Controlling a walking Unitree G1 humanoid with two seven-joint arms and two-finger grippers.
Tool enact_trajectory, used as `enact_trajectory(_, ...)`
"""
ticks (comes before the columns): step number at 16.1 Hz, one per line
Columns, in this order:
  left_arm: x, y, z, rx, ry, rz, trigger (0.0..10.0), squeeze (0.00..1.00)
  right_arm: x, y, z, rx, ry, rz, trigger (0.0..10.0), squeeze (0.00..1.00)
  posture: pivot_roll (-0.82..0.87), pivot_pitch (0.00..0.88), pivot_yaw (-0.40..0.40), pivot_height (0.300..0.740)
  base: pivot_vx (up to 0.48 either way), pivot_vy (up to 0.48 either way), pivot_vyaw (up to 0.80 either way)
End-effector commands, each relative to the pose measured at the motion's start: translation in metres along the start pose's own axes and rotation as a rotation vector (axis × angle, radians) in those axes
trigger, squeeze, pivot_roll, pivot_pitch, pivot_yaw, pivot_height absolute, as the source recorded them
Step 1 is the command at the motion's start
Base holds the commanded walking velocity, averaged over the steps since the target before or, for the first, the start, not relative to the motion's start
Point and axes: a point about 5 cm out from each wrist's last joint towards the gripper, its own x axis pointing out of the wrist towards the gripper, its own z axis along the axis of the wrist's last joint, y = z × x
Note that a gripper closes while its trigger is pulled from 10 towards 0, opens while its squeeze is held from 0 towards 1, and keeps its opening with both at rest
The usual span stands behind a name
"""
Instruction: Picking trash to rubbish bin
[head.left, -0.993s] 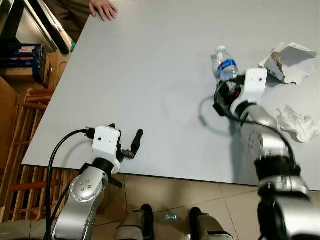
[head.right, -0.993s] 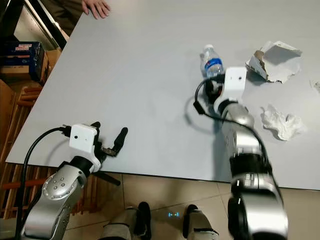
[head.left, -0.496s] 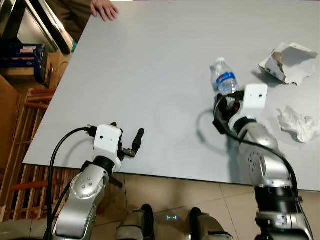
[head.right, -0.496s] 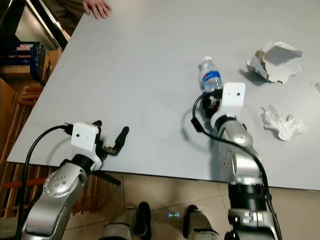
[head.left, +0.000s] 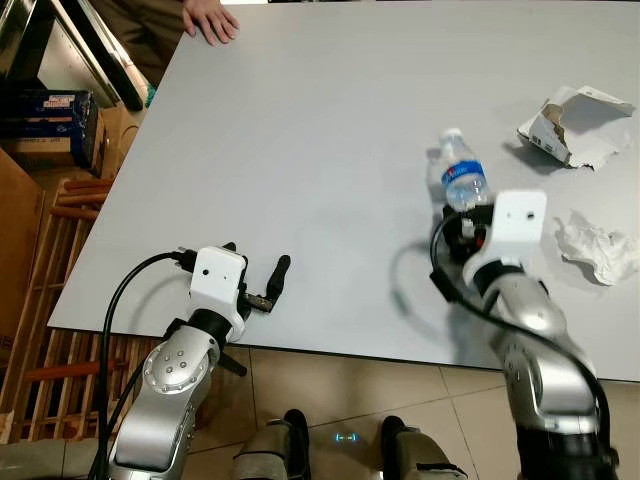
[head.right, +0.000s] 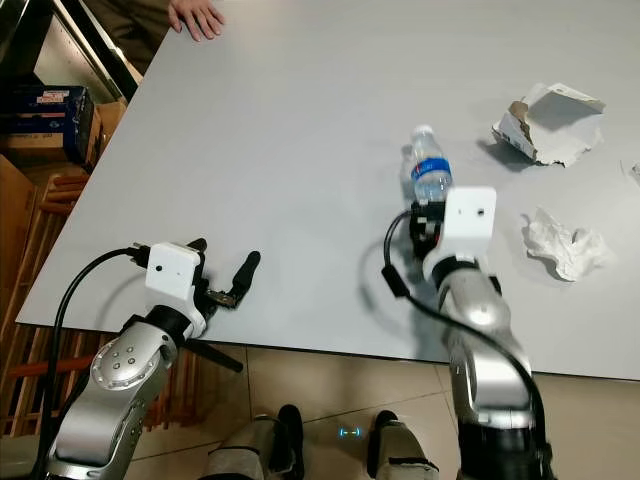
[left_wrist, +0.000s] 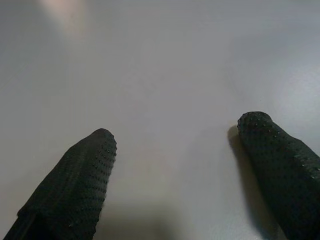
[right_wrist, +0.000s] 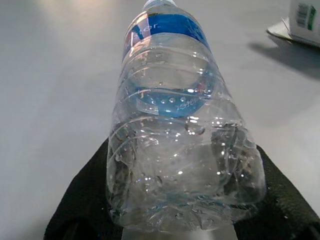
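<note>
A clear plastic bottle (head.left: 460, 176) with a blue label is held just above the grey table (head.left: 300, 120), casting a shadow beside itself. My right gripper (head.left: 463, 218) is shut on its lower end. In the right wrist view the bottle (right_wrist: 175, 125) sits between the two black fingers (right_wrist: 82, 200). A torn cardboard box (head.left: 575, 118) lies at the far right. A crumpled white tissue (head.left: 598, 248) lies nearer, right of my right arm. My left gripper (head.left: 255, 275) rests at the table's near left edge, its fingers (left_wrist: 75, 185) open over bare tabletop.
A person's hand (head.left: 210, 18) rests on the far left corner of the table. A wooden rack (head.left: 50, 260) and blue boxes (head.left: 45, 105) stand on the floor to the left. My feet (head.left: 340, 445) are on the tiled floor below the near edge.
My right gripper has drawn back toward the table's near edge with the bottle and raised it off the surface. The left arm has stayed put.
</note>
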Motion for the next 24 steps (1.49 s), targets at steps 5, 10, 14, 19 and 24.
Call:
enact_trajectory(5, -0.001, -0.006, -0.021, -0.005, 0.103, -0.045, 10.0, 0.0, -0.024, 0.001, -0.005, -0.027, 0.037, -0.054, 10.0, 0.0, -0.01, 0.261, 0.108, 0.74, 0.0, 0.0, 0.0)
enact_trajectory(10, 0.002, -0.006, -0.021, -0.004, 0.099, -0.053, 10.0, 0.0, -0.054, -0.006, -0.024, -0.037, 0.126, -0.09, 10.0, 0.0, -0.03, 0.26, 0.113, 0.74, 0.0, 0.0, 0.0)
enact_trajectory(14, 0.003, -0.006, -0.021, -0.004, 0.098, -0.058, 10.0, 0.0, -0.069, -0.005, -0.033, -0.041, 0.169, -0.108, 10.0, 0.0, -0.04, 0.26, 0.115, 0.74, 0.0, 0.0, 0.0)
enact_trajectory(19, 0.006, -0.01, -0.022, -0.007, 0.101, -0.073, 10.0, 0.0, -0.074, -0.004, -0.037, -0.044, 0.183, -0.119, 10.0, 0.53, -0.05, 0.256, 0.116, 0.74, 0.0, 0.0, 0.0)
enact_trajectory(24, 0.005, -0.011, -0.023, -0.006, 0.105, -0.087, 10.0, 0.0, -0.075, -0.003, -0.042, -0.037, 0.195, -0.131, 10.0, 1.0, -0.04, 0.255, 0.121, 0.74, 0.0, 0.0, 0.0)
